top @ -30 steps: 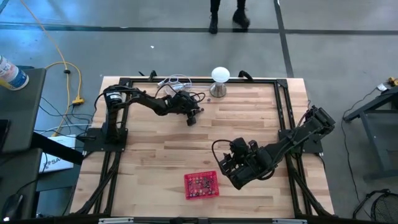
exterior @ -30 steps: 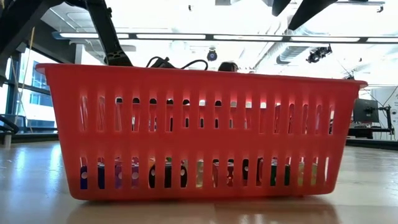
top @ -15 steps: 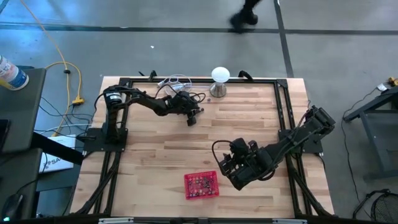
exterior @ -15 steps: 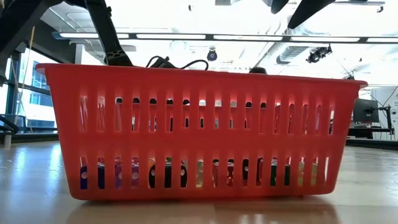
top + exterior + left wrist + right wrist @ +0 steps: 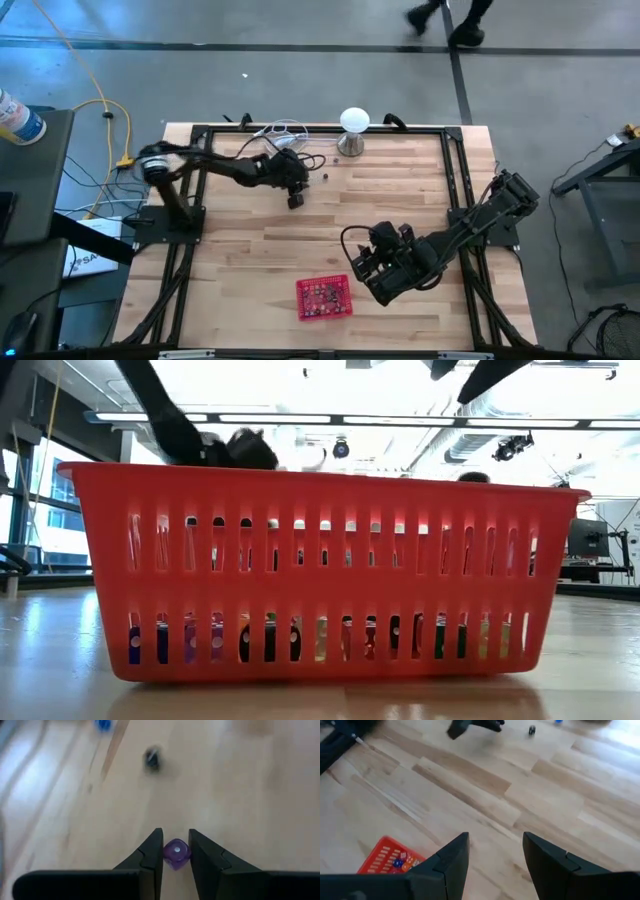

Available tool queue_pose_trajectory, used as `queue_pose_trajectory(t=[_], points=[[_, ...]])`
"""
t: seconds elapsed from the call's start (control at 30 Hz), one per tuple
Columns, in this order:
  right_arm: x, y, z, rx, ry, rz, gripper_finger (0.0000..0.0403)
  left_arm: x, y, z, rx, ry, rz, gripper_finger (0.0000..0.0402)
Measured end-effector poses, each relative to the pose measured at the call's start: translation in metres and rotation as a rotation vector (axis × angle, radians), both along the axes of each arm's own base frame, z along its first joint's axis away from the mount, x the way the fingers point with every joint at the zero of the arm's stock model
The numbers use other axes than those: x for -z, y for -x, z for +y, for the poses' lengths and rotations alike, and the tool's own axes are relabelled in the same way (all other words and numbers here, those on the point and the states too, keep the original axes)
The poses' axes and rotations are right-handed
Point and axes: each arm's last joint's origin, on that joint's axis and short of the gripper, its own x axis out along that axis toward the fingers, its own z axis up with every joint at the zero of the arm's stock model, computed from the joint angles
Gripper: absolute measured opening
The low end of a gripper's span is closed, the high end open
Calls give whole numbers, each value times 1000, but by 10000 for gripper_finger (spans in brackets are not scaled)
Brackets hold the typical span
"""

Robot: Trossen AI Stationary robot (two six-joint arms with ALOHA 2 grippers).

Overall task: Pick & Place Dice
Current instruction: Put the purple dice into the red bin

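Presently catalogued, near edge to far, clock positions read on the overhead view. Item one: red mesh basket (image 5: 324, 297) at six o'clock on the table (image 5: 250, 250), already holding many mixed-colour dice (image 5: 400, 862); its slotted wall fills the low view. Item two: right gripper (image 5: 372, 268), just beside the basket toward four o'clock, fingers spread and empty, waiting. Item three: left gripper (image 5: 176, 854), at about eleven o'clock on the far half, well apart from the basket; its fingertips are pinching a purple die (image 5: 176, 853), white pip facing the wrist camera. Whether the die has left the wood cannot be told. Item four: a dark die (image 5: 152, 758) and a blue die (image 5: 103, 724) loose on the boards beyond it, toward the white ball-topped stand (image 5: 353, 130) at twelve o'clock. Step judged in hand: the pick, grip just made. Next move calls for lifting clear, carrying across to six o'clock, and releasing over the basket without clipping its rim.
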Motion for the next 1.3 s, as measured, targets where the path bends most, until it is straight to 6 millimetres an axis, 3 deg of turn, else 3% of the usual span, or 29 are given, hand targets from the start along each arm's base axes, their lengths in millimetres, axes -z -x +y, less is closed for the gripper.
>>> queue_pose_trajectory(t=[0.1,0.23,0.5,0.9,1.07,1.3], points=[[-1,-1,0,-3,38,-23,177,-30,6,-13,26,10,-32,64],[-2,1,5,-15,65,-52,177,-53,18,-40,22,87,-19,64],[-8,9,21,-139,111,-71,177,-99,31,-126,56,210,-157,64],[-7,31,55,-259,121,-106,177,-109,44,-257,55,408,-433,64],[-1,30,63,-313,144,-141,177,-116,48,-290,-16,426,-498,64],[12,26,78,-423,92,-201,177,-142,19,-323,8,449,-506,64]])
